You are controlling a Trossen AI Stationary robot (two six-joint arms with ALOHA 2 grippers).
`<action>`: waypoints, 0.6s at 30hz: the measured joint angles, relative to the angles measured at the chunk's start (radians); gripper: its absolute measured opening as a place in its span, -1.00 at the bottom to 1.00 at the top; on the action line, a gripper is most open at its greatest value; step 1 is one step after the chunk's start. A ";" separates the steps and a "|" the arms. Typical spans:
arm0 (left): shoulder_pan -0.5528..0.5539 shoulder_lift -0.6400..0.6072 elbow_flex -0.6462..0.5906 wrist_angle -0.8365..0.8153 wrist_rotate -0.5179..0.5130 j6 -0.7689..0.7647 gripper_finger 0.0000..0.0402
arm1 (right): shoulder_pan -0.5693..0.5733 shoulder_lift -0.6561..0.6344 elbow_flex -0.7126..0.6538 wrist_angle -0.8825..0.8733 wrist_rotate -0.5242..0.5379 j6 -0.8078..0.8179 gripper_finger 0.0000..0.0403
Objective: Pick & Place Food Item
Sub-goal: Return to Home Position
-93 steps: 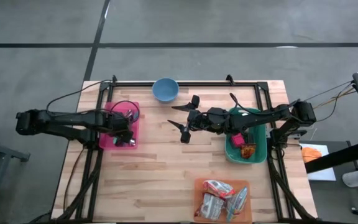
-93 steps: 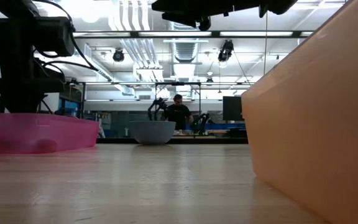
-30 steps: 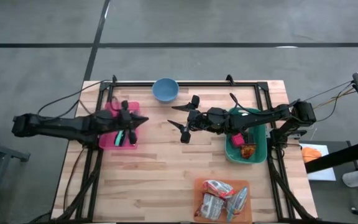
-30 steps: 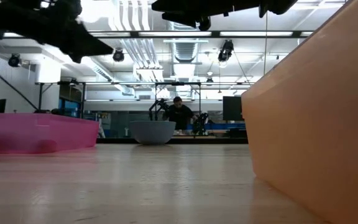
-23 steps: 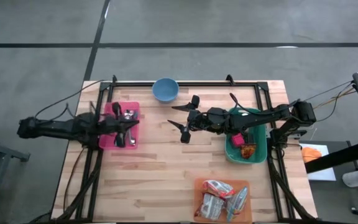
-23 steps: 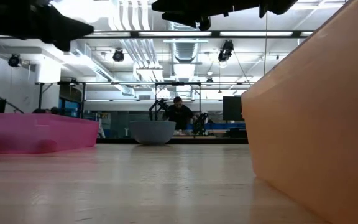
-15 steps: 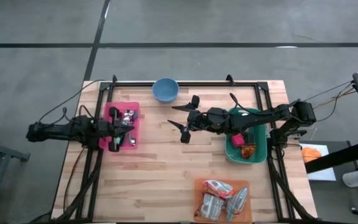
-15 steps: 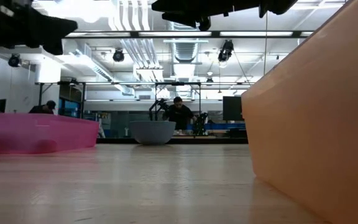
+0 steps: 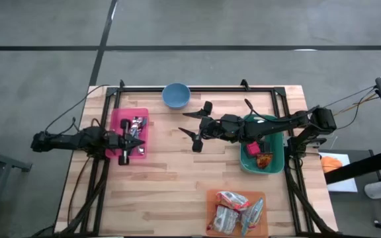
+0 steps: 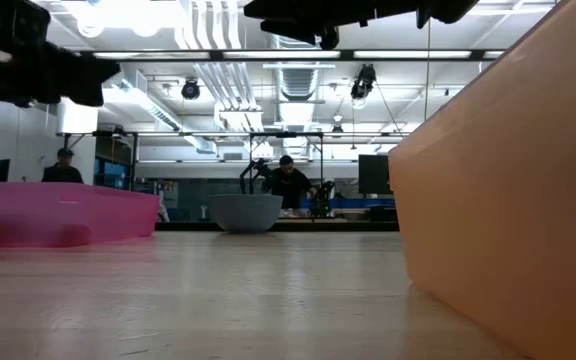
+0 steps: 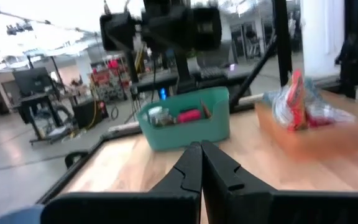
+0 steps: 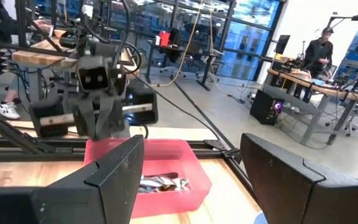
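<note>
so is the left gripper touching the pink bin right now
Apart. The low view shows the left gripper hanging well above the pink bin, with a clear gap between its underside and the bin's rim.

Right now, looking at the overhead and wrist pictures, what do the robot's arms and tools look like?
The left arm and right arm are slim, jointed and black, with thin dark cables looping off them. The left tool and right tool each have two flat, angular black fingers.
</note>
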 joint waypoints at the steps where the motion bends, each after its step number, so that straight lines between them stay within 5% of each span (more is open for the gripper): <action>1: 0.000 0.002 -0.002 -0.012 -0.005 0.001 -1.00 | 0.000 0.000 0.000 0.000 0.000 0.000 0.32; 18: 0.001 0.011 -0.003 -0.043 -0.019 -0.037 -1.00 | 0.000 0.000 0.000 0.000 0.000 0.000 0.32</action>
